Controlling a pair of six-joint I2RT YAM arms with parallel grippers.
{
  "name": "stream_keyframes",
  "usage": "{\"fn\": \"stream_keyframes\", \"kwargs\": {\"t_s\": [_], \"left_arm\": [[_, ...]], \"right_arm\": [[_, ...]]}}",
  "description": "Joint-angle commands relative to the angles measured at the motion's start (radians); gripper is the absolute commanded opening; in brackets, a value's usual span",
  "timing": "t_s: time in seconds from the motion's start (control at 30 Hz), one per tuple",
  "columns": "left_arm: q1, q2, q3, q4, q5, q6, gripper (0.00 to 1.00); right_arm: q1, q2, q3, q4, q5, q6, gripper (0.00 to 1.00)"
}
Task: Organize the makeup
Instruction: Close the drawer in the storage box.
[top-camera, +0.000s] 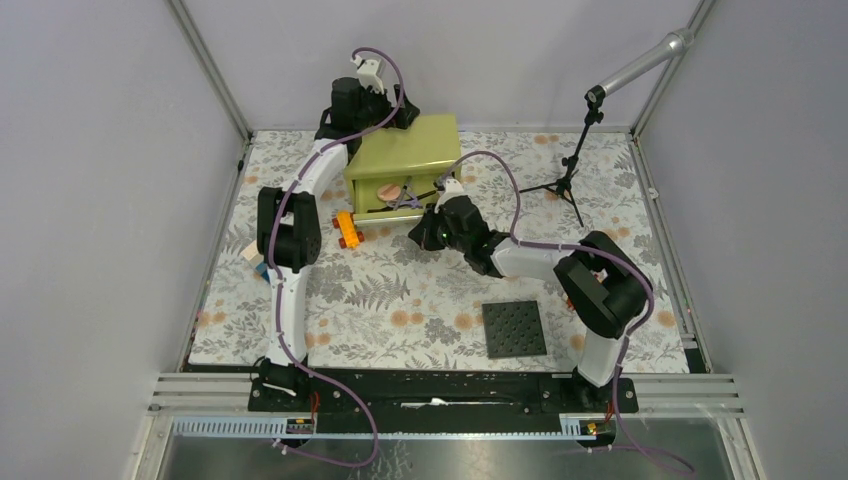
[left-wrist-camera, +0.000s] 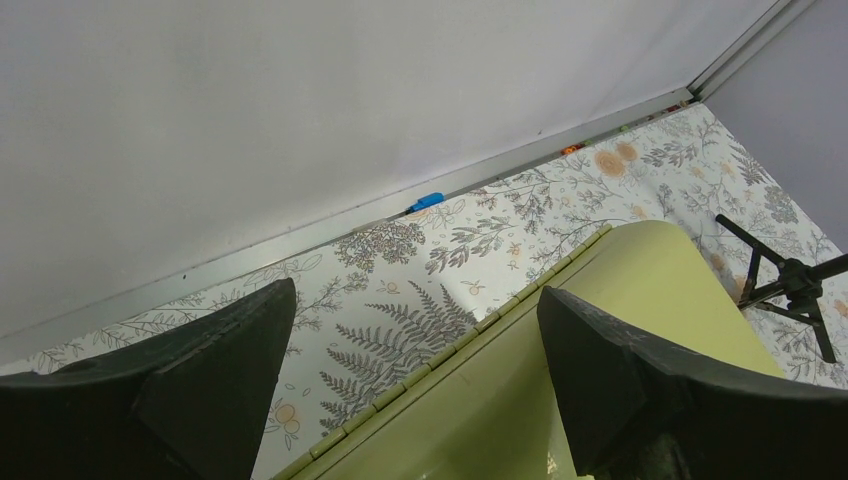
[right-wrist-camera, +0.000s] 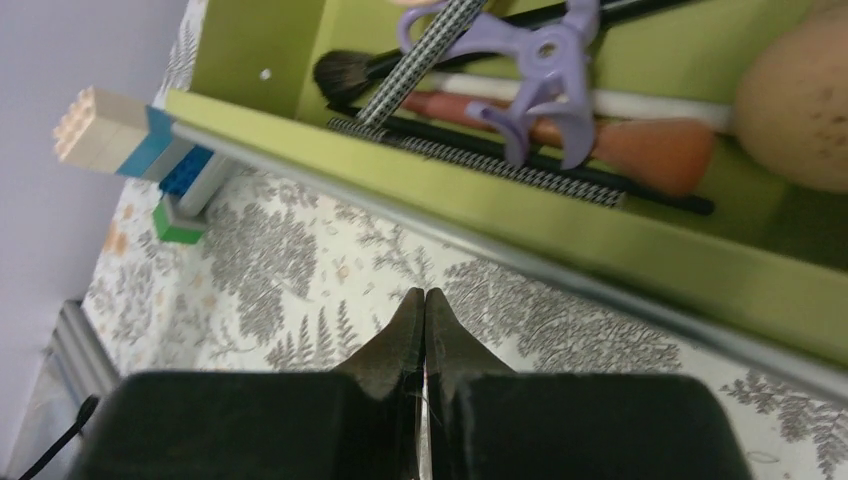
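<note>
Resting in the drawer (right-wrist-camera: 500, 200): one peach sponge (right-wrist-camera: 800, 100), one purple tool (right-wrist-camera: 545, 60); right fingers (right-wrist-camera: 400, 340) together, left fingers (left-wrist-camera: 220, 350) wide.

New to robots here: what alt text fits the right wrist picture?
Two shut black fingers point at an open green drawer over a floral cloth. Inside lie brushes, a purple curler and a peach sponge; toy bricks stand at left.

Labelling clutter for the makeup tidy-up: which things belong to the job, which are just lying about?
Job: green drawer, makeup brush, lilac-handled tool, peach sponge, pink-red tube.
Lying about: orange toy car, studded plate, toy blocks, tripod stand.
</note>
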Motion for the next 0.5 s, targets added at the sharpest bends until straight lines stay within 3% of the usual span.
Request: {"fn": "stream_keyframes", "kwargs": {"t_s": [0.0, 0.1, 0.2, 0.47], "left_arm": [[-0.009, 0.044, -0.010, -0.145, 0.051, -0.053, 0.96], [-0.009, 0.050, -0.009, -0.143, 0.059, -0.058, 0.95], [-0.009, 0.053, -0.009, -0.143, 0.063, -0.058, 0.94], [-0.009, 0.061, -0.008, -0.143, 0.066, -0.052, 0.94]], "right_arm": [[0.009, 0.036, 0.029, 0.198, 0.152, -0.033, 0.00], [0.011, 0.085, -0.001, 0.399, 0.198, -0.085, 0.00], [0.012, 0.137, 0.025, 0.490, 0.220, -0.129, 0.00], [0.012, 0.201, 0.106, 0.529, 0.379, -0.192, 0.00]]}}
